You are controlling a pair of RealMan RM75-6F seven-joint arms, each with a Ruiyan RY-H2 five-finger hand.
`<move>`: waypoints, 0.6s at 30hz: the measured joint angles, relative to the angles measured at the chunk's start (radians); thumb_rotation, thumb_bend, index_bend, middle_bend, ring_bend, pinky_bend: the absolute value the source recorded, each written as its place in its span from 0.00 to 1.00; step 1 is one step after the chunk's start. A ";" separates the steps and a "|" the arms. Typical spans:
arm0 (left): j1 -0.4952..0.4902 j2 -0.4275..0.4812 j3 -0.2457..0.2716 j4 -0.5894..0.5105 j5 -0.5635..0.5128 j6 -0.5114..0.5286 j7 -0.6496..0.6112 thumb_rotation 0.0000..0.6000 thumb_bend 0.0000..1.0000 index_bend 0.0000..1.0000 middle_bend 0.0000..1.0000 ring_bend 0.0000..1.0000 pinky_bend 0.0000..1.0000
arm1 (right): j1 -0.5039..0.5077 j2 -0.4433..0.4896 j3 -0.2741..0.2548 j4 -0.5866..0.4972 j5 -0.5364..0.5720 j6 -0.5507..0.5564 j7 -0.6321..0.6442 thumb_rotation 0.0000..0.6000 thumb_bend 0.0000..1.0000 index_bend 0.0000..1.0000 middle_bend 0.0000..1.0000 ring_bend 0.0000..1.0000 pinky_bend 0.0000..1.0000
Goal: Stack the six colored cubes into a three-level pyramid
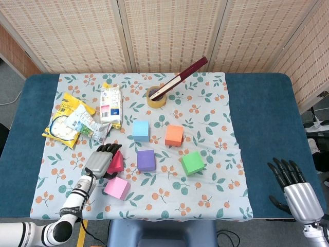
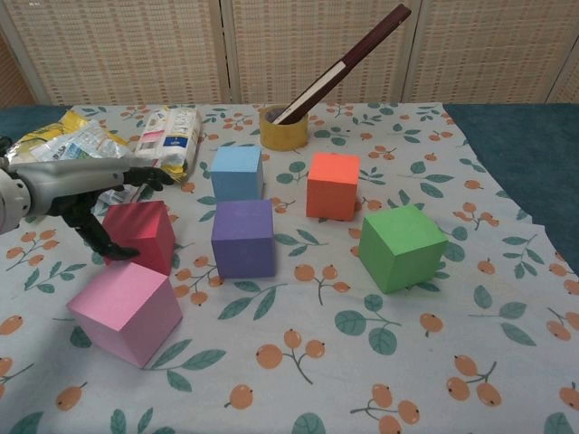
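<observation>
The left hand [image 1: 101, 160] partly hides the red cube [image 2: 140, 235], its fingers [image 2: 136, 171] spread over the top, thumb at the near face; grip unclear. The right hand [image 1: 297, 191] rests open, well apart.

Head view: high above the near edge of the counter [image 1: 257, 103], looking steeply down over its whole top. Chest view: low and close, facing the far screen. Both share the cubes around the purple cube [image 1: 146, 160] [image 2: 242, 238].
</observation>
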 measured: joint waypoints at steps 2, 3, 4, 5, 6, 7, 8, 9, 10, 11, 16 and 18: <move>-0.007 -0.009 0.000 0.021 -0.017 0.000 -0.003 1.00 0.29 0.00 0.17 0.02 0.13 | 0.000 0.001 0.001 -0.001 0.000 -0.001 0.000 1.00 0.10 0.00 0.00 0.00 0.00; -0.010 -0.012 0.001 0.026 -0.024 0.000 -0.004 1.00 0.29 0.00 0.19 0.03 0.13 | 0.000 0.001 0.001 -0.001 0.001 0.000 0.000 1.00 0.10 0.00 0.00 0.00 0.00; -0.013 -0.014 0.003 0.031 -0.027 0.001 -0.004 1.00 0.29 0.00 0.21 0.04 0.13 | 0.000 0.001 0.003 -0.001 0.004 -0.001 0.000 1.00 0.10 0.00 0.00 0.00 0.00; -0.016 -0.016 0.006 0.037 -0.028 0.003 -0.004 1.00 0.29 0.00 0.22 0.04 0.13 | 0.000 0.002 0.003 -0.002 0.005 -0.002 0.000 1.00 0.10 0.00 0.00 0.00 0.00; -0.018 -0.018 0.009 0.040 -0.027 0.007 -0.001 1.00 0.29 0.00 0.23 0.05 0.13 | 0.000 0.002 0.003 -0.002 0.005 -0.003 0.000 1.00 0.10 0.00 0.00 0.00 0.00; -0.019 -0.019 0.012 0.042 -0.026 0.011 0.002 1.00 0.29 0.00 0.25 0.05 0.13 | 0.001 0.002 0.003 -0.002 0.005 -0.005 0.000 1.00 0.10 0.00 0.00 0.00 0.00; -0.021 -0.022 0.016 0.044 -0.023 0.018 0.008 1.00 0.29 0.00 0.26 0.06 0.13 | 0.001 0.002 0.002 -0.002 0.005 -0.007 0.000 1.00 0.10 0.00 0.00 0.00 0.00; -0.022 -0.024 0.019 0.046 -0.020 0.024 0.011 1.00 0.29 0.00 0.28 0.07 0.13 | 0.001 0.002 0.002 -0.002 0.005 -0.008 -0.001 1.00 0.10 0.00 0.00 0.00 0.00; -0.023 -0.026 0.022 0.048 -0.016 0.030 0.015 1.00 0.29 0.00 0.30 0.08 0.13 | 0.002 0.002 0.002 -0.003 0.005 -0.010 -0.002 1.00 0.10 0.00 0.00 0.00 0.00; -0.023 -0.029 0.026 0.051 -0.008 0.039 0.020 1.00 0.29 0.00 0.32 0.09 0.13 | 0.002 0.003 0.002 -0.003 0.005 -0.011 -0.003 1.00 0.10 0.00 0.00 0.00 0.00; -0.021 -0.041 0.039 0.063 0.032 0.072 0.030 1.00 0.29 0.00 0.42 0.13 0.13 | 0.002 0.003 0.002 -0.005 0.006 -0.014 -0.003 1.00 0.10 0.00 0.00 0.00 0.00; -0.019 -0.043 0.042 0.064 0.054 0.077 0.026 1.00 0.29 0.00 0.45 0.14 0.13 | 0.003 0.003 0.002 -0.005 0.006 -0.015 -0.004 1.00 0.10 0.00 0.00 0.00 0.00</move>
